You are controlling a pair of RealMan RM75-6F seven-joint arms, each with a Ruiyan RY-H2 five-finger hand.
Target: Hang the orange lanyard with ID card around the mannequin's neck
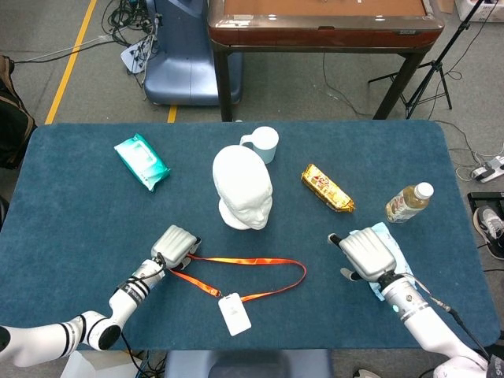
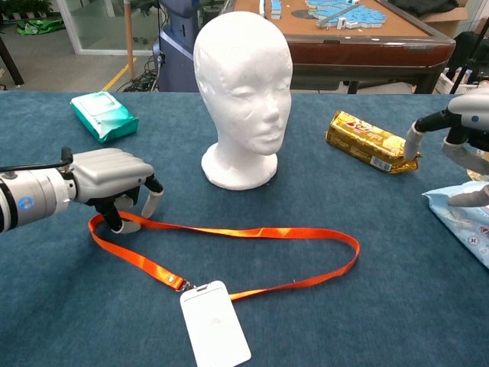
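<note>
Down on the blue felt-like table we see the orange lanyard, a flat glossy ribbon lying in a long narrow loop in front of the mannequin head, and its two ends meet at a small metal clip on the ID card, a blank white rectangle with rounded corners lying flat near the table's front edge. At the loop's far left end our left hand is down over the strap, its pale grey shell knuckles-up and its pale-tipped dark fingers curled onto the ribbon; we cannot tell whether they actually pinch it or only rest on it. The mannequin head is smooth white foam, upright on its flared neck base, well clear of the strap and turned toward the robot. Off to the right, our right hand hovers palm-down above a crinkly light-blue packet, fingers apart and gripping nothing. Between it and the head lies a shiny gold foil snack bar, set at a slant. Further right a clear plastic bottle of amber liquid stands upright with its white cap on. Behind the head stands a pale mug, and far left a teal pack of wipes, soft and pillowy, lies flat.
</note>
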